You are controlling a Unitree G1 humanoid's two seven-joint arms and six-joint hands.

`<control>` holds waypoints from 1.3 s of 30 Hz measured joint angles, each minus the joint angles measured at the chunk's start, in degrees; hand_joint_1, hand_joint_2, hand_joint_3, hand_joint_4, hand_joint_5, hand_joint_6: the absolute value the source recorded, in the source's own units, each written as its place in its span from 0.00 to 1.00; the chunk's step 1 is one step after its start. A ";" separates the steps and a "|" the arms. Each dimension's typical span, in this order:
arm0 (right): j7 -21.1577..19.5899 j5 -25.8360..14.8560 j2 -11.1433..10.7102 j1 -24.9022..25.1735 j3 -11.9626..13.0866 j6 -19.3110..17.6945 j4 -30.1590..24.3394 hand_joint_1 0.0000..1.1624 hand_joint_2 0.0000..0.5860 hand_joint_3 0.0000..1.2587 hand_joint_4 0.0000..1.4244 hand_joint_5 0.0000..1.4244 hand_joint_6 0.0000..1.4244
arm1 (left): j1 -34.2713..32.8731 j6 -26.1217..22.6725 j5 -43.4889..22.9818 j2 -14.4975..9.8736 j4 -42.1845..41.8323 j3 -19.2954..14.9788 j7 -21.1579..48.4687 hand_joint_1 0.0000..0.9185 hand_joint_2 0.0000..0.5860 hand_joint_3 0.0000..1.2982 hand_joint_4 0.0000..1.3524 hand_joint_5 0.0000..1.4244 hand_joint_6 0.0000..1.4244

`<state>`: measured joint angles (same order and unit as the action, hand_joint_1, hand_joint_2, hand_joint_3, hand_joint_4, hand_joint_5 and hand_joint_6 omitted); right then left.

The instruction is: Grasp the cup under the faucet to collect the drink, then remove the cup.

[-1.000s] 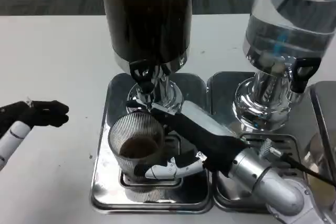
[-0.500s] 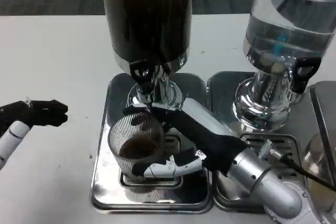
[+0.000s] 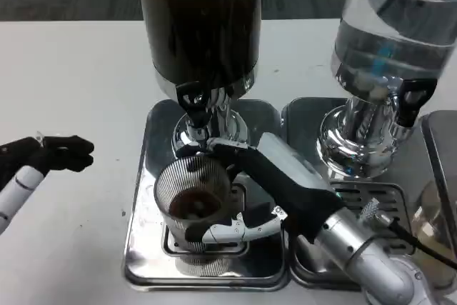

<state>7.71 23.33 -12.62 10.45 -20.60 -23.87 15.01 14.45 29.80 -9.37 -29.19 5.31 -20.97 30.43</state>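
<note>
My right hand (image 3: 246,201) wraps the ribbed cup (image 3: 191,194) on the tray (image 3: 146,198) just below the dark dispenser's faucet (image 3: 193,100), while my left hand (image 3: 46,156) hovers open, holding nothing, above the table (image 3: 78,83).

Probably a lab drinks station: two dispensers (image 3: 200,26) on a white table (image 3: 71,76).

Silver right forearm, white left forearm; right hand (image 3: 260,191) black-and-white, left hand (image 3: 44,156) black-fingered
</note>
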 measured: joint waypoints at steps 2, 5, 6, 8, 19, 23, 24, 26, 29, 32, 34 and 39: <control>-0.68 0.06 0.00 -0.29 0.14 -0.16 0.00 0.67 0.35 0.27 0.29 0.32 0.39 | -0.09 0.01 0.12 0.00 0.01 0.00 -0.01 0.00 0.38 0.37 0.34 0.30 0.24; -0.99 0.04 0.01 -0.59 0.40 -0.34 0.00 0.67 0.35 0.28 0.30 0.34 0.40 | -0.46 0.04 0.14 0.00 0.04 0.00 -0.01 0.00 0.38 0.37 0.34 0.30 0.24; -1.26 0.05 0.01 -0.76 0.46 -0.47 0.00 0.67 0.35 0.29 0.30 0.34 0.40 | -0.54 0.05 0.16 0.00 0.04 0.00 -0.01 0.00 0.38 0.37 0.34 0.30 0.24; -1.71 0.05 0.03 -1.12 0.69 -0.63 -0.01 0.67 0.35 0.29 0.31 0.35 0.41 | -0.54 0.07 0.19 0.00 0.10 0.04 -0.01 0.00 0.38 0.37 0.34 0.30 0.24; -2.78 0.08 0.01 -2.91 2.30 -0.70 -1.64 0.67 0.37 0.32 0.34 0.38 0.43 | -0.64 0.17 0.26 0.00 0.12 0.95 -0.01 0.00 0.38 0.37 0.34 0.30 0.24; -2.78 0.06 0.00 -3.41 2.77 -0.67 -2.63 0.67 0.37 0.32 0.34 0.38 0.43 | -0.68 0.17 0.25 -0.02 0.12 1.09 0.00 0.00 0.38 0.37 0.34 0.30 0.24; -2.78 0.06 -0.02 -3.80 2.93 -0.63 -3.07 0.67 0.38 0.32 0.34 0.38 0.43 | -0.68 0.17 0.25 -0.02 0.13 1.10 0.00 0.00 0.38 0.37 0.34 0.30 0.24; -2.78 0.07 -0.04 -4.33 3.18 -0.46 -3.84 0.67 0.38 0.33 0.35 0.38 0.44 | -0.73 0.17 0.25 -0.06 0.12 1.15 0.00 0.00 0.38 0.36 0.34 0.30 0.24; -2.78 0.08 -0.12 -4.69 3.85 0.00 -4.66 0.67 0.38 0.33 0.35 0.39 0.44 | -0.89 0.17 0.24 -0.08 0.13 1.34 0.00 0.00 0.38 0.36 0.34 0.30 0.24; -2.78 0.16 -0.65 -4.97 4.46 0.68 -5.71 0.67 0.38 0.33 0.35 0.39 0.44 | -1.15 0.17 0.24 -0.08 0.14 1.54 0.00 0.00 0.38 0.36 0.34 0.30 0.24; -2.78 0.14 -1.08 -4.98 4.76 1.05 -6.16 0.67 0.38 0.33 0.35 0.39 0.44 | -1.38 0.17 0.24 -0.08 0.18 1.82 0.01 0.00 0.38 0.36 0.34 0.30 0.24; -2.77 0.12 -1.50 -5.24 5.33 1.44 -6.28 0.67 0.38 0.34 0.36 0.40 0.45 | -1.65 0.17 0.24 -0.07 0.42 2.35 0.01 0.00 0.38 0.36 0.34 0.30 0.24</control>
<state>4.94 23.46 -14.12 5.21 -15.27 -22.43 8.73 12.80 29.97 -9.14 -29.26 5.73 -18.62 30.44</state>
